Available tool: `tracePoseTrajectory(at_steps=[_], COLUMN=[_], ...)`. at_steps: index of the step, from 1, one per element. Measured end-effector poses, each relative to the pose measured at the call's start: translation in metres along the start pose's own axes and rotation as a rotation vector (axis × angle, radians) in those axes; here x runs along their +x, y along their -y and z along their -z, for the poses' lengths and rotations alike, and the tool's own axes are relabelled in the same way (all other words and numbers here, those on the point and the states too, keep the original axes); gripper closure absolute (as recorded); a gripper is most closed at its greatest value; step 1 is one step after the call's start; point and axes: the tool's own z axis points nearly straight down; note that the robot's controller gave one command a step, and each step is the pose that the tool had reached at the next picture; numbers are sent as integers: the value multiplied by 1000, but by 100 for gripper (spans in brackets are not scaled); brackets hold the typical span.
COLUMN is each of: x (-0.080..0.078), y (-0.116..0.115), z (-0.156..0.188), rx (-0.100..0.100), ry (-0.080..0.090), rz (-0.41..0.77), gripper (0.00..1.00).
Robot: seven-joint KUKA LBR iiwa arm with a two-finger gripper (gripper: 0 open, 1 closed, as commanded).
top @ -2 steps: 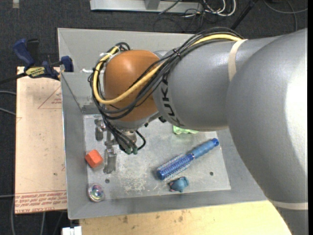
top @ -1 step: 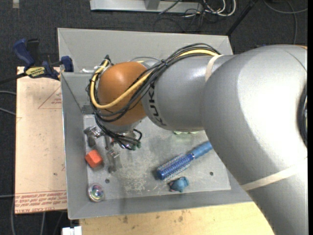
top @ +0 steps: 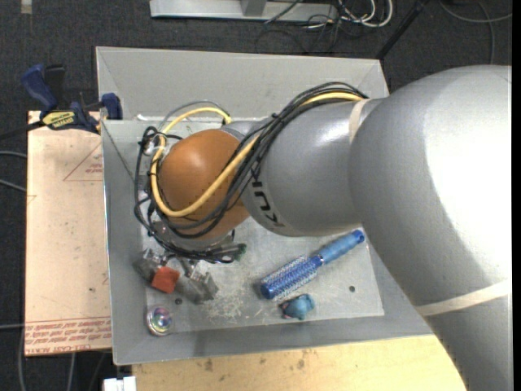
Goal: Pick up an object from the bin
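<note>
Spread apart, the grey metal fingers (top: 196,287) were seen low over the left part of the grey metal bin (top: 346,293), set either side of a small red block (top: 165,279), which lay close against the finger on the view's left. A small shiny silvery ball (top: 159,322) was seen just below them. Further right, a small blue lump (top: 298,306) was found just beside the bristled end of a blue plastic hairbrush (top: 303,271) laid slantwise.

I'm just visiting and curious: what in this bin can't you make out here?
Camera view:
- Bin floor's rear half: hidden under the arm and its orange cover.
- Red block: partly covered by the tool; shape unclear.
- Shiny round thing, lower left corner: too small to identify.
- Blue lump beside the brush: likewise.
</note>
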Motion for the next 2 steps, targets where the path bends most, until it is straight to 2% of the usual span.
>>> tracePoseTrajectory(at_steps=[1,2], x=[-3,10], y=[-4,-24], z=[-1,136], rx=[-6,0], ry=[8,14], rz=[3,388], gripper=[100,100])
